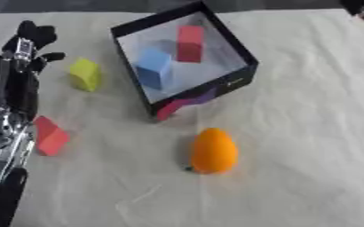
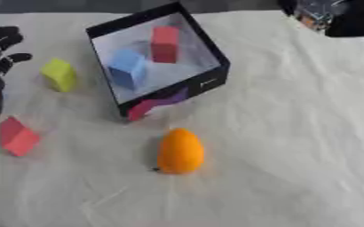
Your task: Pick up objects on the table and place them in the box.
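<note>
Our left hand point(image 1: 26, 48) hangs open and empty beside the yellow block point(image 1: 85, 74), left of the box point(image 1: 243, 66). We judge the block light and rigid; best pinched across opposite flat faces.

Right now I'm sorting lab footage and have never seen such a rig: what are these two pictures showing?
Both pictures come from a stereo camera in a humanoid robot's head, looking down at a cloth-covered table. The black left robot hand hangs open at the left edge and holds nothing. The right robot hand shows only partly at the top right corner. A black box holds a blue block and a red block. Outside lie a yellow block, a second red block and an orange egg-shaped thing.
</note>
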Motion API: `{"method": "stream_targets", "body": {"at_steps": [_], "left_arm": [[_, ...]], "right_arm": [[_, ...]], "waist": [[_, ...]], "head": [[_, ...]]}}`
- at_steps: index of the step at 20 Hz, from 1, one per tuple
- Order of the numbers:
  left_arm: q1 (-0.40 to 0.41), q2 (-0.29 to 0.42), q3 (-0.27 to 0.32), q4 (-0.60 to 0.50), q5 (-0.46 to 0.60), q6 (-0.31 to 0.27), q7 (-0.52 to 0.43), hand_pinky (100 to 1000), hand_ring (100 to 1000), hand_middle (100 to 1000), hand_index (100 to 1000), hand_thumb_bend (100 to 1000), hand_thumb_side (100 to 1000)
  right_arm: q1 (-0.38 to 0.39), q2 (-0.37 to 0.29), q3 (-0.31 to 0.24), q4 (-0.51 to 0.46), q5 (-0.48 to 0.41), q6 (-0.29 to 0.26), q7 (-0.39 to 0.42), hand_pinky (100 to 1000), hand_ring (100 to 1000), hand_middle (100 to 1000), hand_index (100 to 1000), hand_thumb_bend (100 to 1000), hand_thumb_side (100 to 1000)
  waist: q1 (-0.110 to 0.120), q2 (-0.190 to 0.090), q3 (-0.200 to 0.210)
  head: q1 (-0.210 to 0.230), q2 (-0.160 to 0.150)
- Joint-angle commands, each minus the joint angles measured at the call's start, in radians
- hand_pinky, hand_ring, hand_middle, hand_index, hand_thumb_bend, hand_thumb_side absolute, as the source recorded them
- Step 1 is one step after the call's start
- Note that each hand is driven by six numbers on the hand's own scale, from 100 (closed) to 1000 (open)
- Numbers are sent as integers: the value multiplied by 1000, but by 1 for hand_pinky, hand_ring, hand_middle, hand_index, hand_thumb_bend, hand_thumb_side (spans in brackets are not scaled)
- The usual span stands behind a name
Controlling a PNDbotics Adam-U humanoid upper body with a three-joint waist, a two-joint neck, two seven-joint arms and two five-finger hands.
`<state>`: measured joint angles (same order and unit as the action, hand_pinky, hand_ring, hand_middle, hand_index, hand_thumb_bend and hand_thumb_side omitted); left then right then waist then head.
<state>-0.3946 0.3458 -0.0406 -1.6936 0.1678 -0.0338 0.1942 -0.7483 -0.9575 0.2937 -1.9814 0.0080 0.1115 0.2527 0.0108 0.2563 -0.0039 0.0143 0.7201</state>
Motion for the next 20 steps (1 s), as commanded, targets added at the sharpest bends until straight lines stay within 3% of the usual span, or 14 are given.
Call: {"method": "stream_targets", "body": {"at_steps": [1, 5, 8, 20], "left_arm": [[-4, 28, 1, -10, -1, -1, -5, 707, 841, 748, 729, 253, 790], [2, 29, 0, -5, -2, 0, -6, 707, 841, 748, 728, 252, 791], [5, 28, 1, -4, -2, 0, -6, 707, 841, 748, 728, 253, 791], [10, 27, 0, -1, -3, 1, -6, 706, 842, 749, 727, 253, 790]], "right_arm": [[-52, -18, 69, -17, 22, 17, 50, 805, 825, 799, 860, 273, 532], [-132, 38, 176, 19, 74, 39, 116, 814, 831, 800, 858, 289, 545], [-176, 97, 225, 59, 111, 38, 169, 810, 825, 798, 859, 277, 553], [-191, 244, 293, 142, 222, 1, 394, 771, 767, 786, 859, 332, 505]], "waist": [[-14, -42, 0], [-13, -48, -5], [-11, -51, -9], [-11, -61, -13]], "head": [[-6, 0], [0, 7], [1, 17], [-2, 46]]}}
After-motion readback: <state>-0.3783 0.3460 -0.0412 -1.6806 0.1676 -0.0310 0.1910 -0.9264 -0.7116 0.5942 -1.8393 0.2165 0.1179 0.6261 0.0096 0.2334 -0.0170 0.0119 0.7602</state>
